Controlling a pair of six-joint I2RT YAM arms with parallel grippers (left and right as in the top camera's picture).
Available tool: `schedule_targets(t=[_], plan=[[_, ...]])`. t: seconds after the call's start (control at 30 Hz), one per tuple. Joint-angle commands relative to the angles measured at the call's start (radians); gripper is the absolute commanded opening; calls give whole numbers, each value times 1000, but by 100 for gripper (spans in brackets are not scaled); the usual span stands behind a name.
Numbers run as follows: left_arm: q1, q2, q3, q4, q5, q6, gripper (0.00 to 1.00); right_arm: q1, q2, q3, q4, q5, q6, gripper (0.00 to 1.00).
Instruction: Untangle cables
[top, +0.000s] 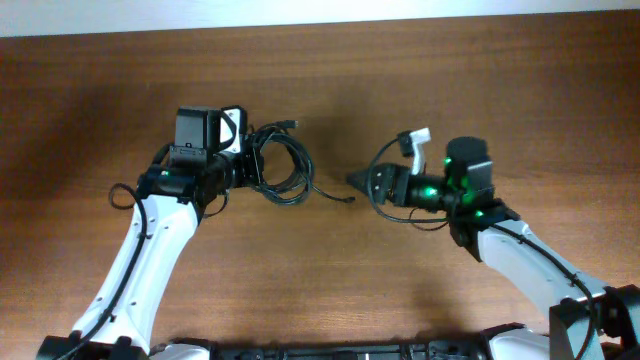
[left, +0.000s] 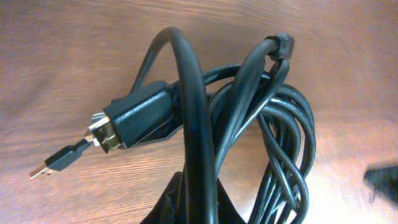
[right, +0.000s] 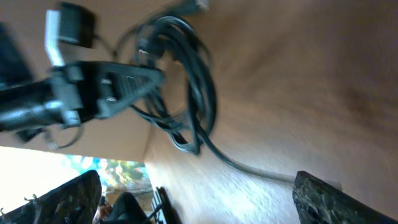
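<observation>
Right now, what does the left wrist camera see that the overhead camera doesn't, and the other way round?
Only the left wrist view shows the plugs up close: a big plug with a metal tip and a small plug poking out past it. Only the overhead view shows the left gripper holding the bundle, the open right gripper apart from it, and a loose end sticking out in the air. Both show the cables looped together.
</observation>
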Motion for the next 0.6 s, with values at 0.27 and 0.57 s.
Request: schedule_targets(t=[0.27,0.57], plan=[[-130,-7,16,13,330,240,0,181,-10,2,88,233,-113,66],[-156,-7,16,18,272,209,99,223,-10,2,88,370,-6,4]])
